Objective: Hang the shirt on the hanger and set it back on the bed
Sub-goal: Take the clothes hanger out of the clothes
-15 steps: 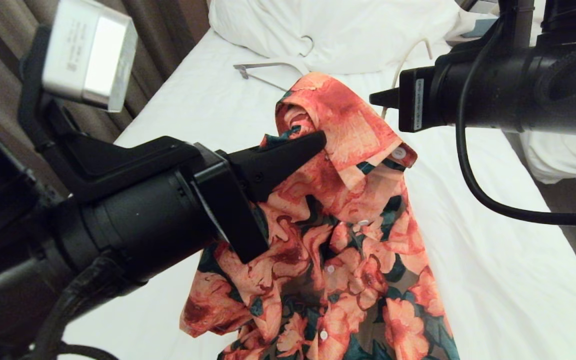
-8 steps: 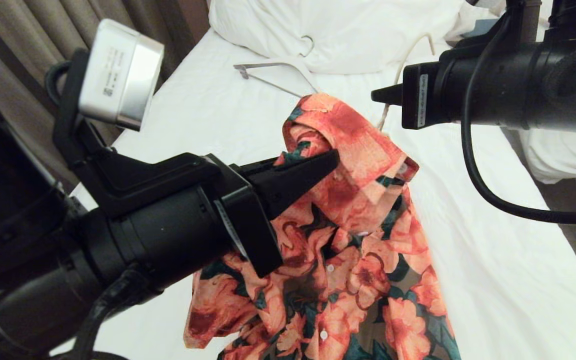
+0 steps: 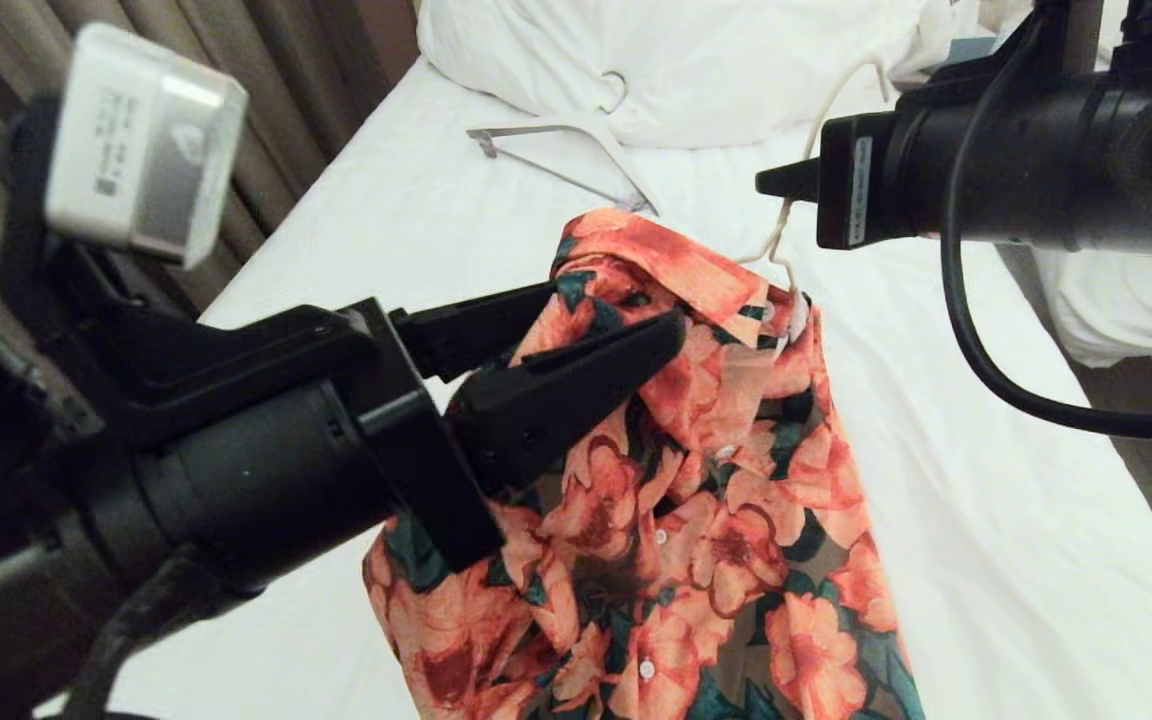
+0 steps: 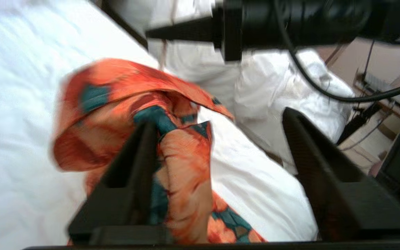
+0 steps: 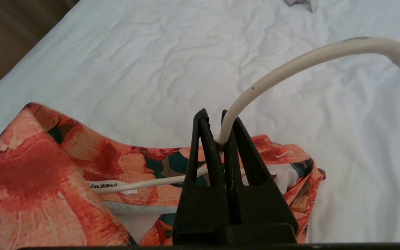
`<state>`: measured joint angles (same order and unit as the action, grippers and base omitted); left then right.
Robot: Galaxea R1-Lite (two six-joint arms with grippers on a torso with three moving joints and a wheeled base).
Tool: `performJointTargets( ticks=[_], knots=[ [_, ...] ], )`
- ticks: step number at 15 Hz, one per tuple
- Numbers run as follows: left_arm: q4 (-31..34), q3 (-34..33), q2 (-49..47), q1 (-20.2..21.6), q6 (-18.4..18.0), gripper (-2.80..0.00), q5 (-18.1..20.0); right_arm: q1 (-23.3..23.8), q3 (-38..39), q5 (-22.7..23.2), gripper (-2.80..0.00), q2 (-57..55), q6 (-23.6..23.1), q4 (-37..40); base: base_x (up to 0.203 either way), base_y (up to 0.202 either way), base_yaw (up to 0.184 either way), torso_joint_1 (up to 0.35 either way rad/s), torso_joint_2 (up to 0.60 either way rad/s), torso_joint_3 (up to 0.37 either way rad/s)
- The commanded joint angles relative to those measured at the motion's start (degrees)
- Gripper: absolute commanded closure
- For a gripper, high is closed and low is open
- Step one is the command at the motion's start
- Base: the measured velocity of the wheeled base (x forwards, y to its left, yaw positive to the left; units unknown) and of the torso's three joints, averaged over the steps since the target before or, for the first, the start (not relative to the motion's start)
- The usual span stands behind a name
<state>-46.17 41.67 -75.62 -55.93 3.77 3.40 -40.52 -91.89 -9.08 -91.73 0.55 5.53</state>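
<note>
Right wrist view: my right gripper [image 5: 217, 121] pinches the hanger [image 5: 311, 59] above the bed [image 5: 151, 69]; left wrist view: my left gripper [image 3: 596, 320] gapes wide around the shirt [image 3: 696, 480].

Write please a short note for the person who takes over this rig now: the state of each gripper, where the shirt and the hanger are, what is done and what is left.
Left gripper: open beside the shirt's collar, gripping nothing.
Right gripper: shut on the hanger at the base of its hook, holding it up.
Shirt: draped from the hanger above the bed; the hanger's wire runs inside the collar by the label. Whether both shoulders sit on the hanger cannot be seen.
Done: hanger is inside the shirt.
Left: check the shoulders, then lay shirt and hanger on the bed and release.
Another hanger lies near the pillow.
</note>
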Motion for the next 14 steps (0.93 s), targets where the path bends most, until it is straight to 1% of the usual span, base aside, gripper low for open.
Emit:
performJointTargets(
  ticks=[1,2,3,5,6,7,8,9,11,14],
  knots=[
    [0.4,0.5,4.4,4.0,-0.1,-2.80,2.8,0.0,-0.4,-0.4,0.00,0.2,-0.1,0.0,0.000,0.000,0.000,0.000,0.00,0.000],
    [2.5,1.3,6.3,5.3,-0.1,-2.80,4.0,0.0,-1.0,-0.6,0.00,0.2,-0.1,0.1,0.000,0.000,0.000,0.000,0.00,0.000],
    [6.8,2.3,8.4,5.8,0.0,-2.80,4.6,0.0,-1.5,-0.7,0.00,0.2,-0.2,0.0,0.000,0.000,0.000,0.000,0.00,0.000],
    [18.9,5.6,12.1,6.2,0.0,-2.80,5.4,0.1,-2.4,-0.7,0.00,-0.2,-0.8,0.0,0.000,0.000,0.000,0.000,0.00,0.000],
    [23.0,7.2,13.1,6.5,0.0,-2.80,5.6,0.1,-2.7,-0.7,0.00,-0.2,-1.0,0.0,0.000,0.000,0.000,0.000,0.00,0.000],
    [26.2,8.4,13.3,7.7,0.1,-2.80,5.7,0.1,-3.4,-0.7,0.00,-0.4,-1.9,0.0,0.000,0.000,0.000,0.000,0.00,0.000],
    [26.4,8.5,13.0,8.3,0.0,-2.80,5.8,0.1,-4.5,-0.7,0.00,-0.6,-2.6,0.1,0.000,0.000,0.000,0.000,0.00,0.000],
    [26.5,8.5,13.2,8.3,0.0,0.00,5.8,0.1,-6.0,-0.8,0.00,-0.8,-3.1,0.3,0.000,0.000,0.000,0.000,0.00,0.000],
    [26.6,8.9,13.4,8.7,0.1,0.00,5.8,0.1,-8.7,-0.8,0.00,-1.2,-5.3,3.1,0.000,0.000,0.000,0.000,0.00,0.000],
    [26.7,9.4,13.7,9.9,0.1,0.00,5.7,0.1,-8.7,-0.8,0.00,-1.7,-8.5,3.3,0.000,0.000,0.000,0.000,0.00,0.000]
  ],
)
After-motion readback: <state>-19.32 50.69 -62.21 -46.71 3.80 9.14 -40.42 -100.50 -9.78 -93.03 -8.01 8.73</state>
